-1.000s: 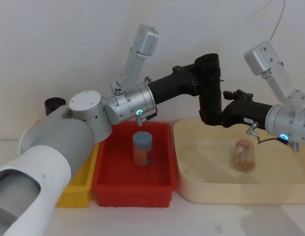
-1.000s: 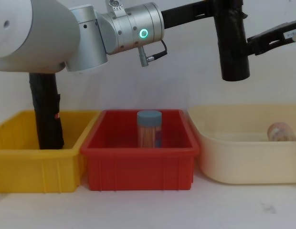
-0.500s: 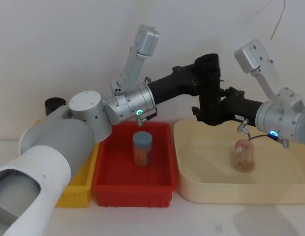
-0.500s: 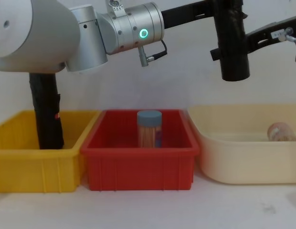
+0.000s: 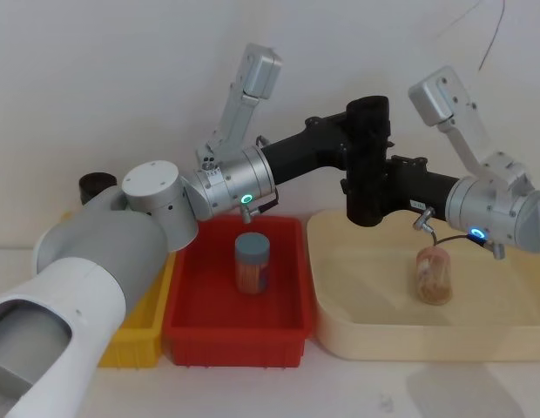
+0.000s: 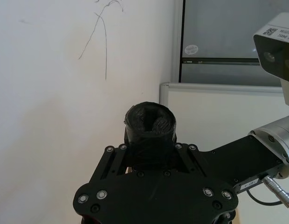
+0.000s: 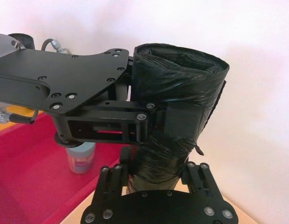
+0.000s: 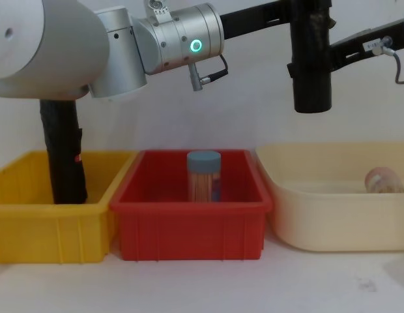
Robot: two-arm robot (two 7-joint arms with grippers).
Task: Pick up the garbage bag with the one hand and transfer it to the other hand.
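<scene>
Garbage bag (image 5: 367, 165) upright in midair — left gripper (image 5: 350, 148) jaws clamped on it; right gripper (image 5: 388, 178) jaws flank it, closure unclear.

— What sits on the table (image 8: 202, 287)?
— Three bins in a row: a yellow bin (image 8: 32, 228) at nine o'clock, a red bin (image 8: 189, 238) touching it, a cream tub (image 8: 332, 228) at three o'clock.
</scene>
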